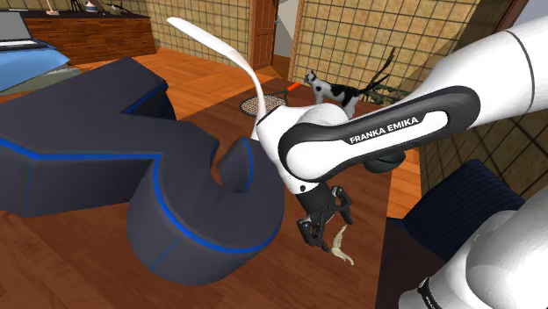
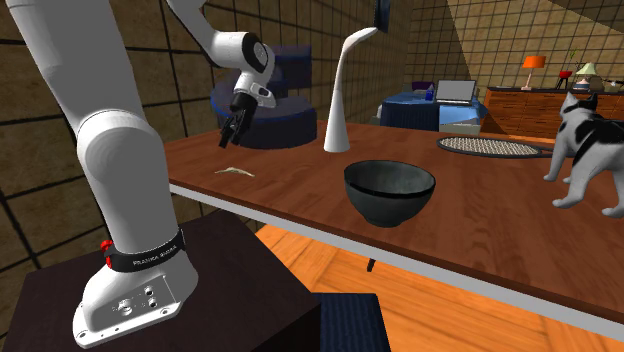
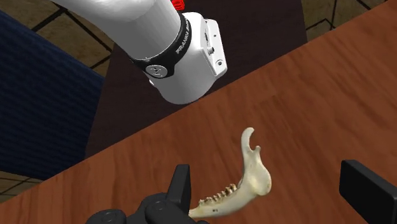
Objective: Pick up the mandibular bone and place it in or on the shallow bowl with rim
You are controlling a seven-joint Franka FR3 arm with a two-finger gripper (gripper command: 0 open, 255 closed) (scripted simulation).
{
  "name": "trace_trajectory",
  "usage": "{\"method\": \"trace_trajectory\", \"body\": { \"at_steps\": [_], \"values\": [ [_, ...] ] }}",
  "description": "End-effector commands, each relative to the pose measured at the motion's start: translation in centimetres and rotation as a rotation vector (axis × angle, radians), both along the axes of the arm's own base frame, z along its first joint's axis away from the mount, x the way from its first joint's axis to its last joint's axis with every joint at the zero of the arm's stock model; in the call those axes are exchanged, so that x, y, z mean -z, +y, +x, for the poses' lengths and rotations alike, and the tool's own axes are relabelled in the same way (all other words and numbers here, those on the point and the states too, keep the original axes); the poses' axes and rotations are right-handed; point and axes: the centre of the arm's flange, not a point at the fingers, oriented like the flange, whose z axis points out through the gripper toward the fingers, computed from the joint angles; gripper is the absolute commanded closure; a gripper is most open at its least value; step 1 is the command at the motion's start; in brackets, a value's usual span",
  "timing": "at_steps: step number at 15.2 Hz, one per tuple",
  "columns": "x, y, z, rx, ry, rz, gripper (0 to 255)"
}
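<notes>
Wooden table [image 2: 480,215] is sitting in a tiled room. The jawbone [image 3: 245,181] is lying flat near its edge, right under the gripper [image 2: 227,140], which is hanging wide open, holding nothing. I'm guessing a finger clipping that thin bone sideways could send it skidding off.

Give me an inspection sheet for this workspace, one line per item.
Surface: brown wooden table.
Job's things: pale jaw bone lying flat near the table's edge; dark bowl upright, apart from it, nothing seen inside.
Clutter: white curved stand, dark blue-edged block, oval mat, black-and-white cat figure.
Gripper: gripper open, above the bone, not touching it.
Cables: nothing seen.
Surroundings: tiled wall, wooden floor, laptop, orange lamp.
</notes>
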Motion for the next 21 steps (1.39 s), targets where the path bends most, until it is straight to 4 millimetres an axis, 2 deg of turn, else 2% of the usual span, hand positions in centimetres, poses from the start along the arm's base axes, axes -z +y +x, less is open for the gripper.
{"method": "trace_trajectory", "body": {
  "at_steps": [1, 8, 15, 16, 21],
  "values": [
    [1.6, 0.6, -0.4, 0.011, 0.027, -0.014, 0],
    [4.2, -0.4, -2.5, 0.011, 0.027, -0.014, 0],
    [4.2, -0.4, -2.5, 0.011, 0.027, -0.014, 0],
    [4.2, -0.4, -2.5, 0.011, 0.027, -0.014, 255],
    [4.2, -0.4, -2.5, 0.011, 0.027, -0.014, 255]
  ]
}}
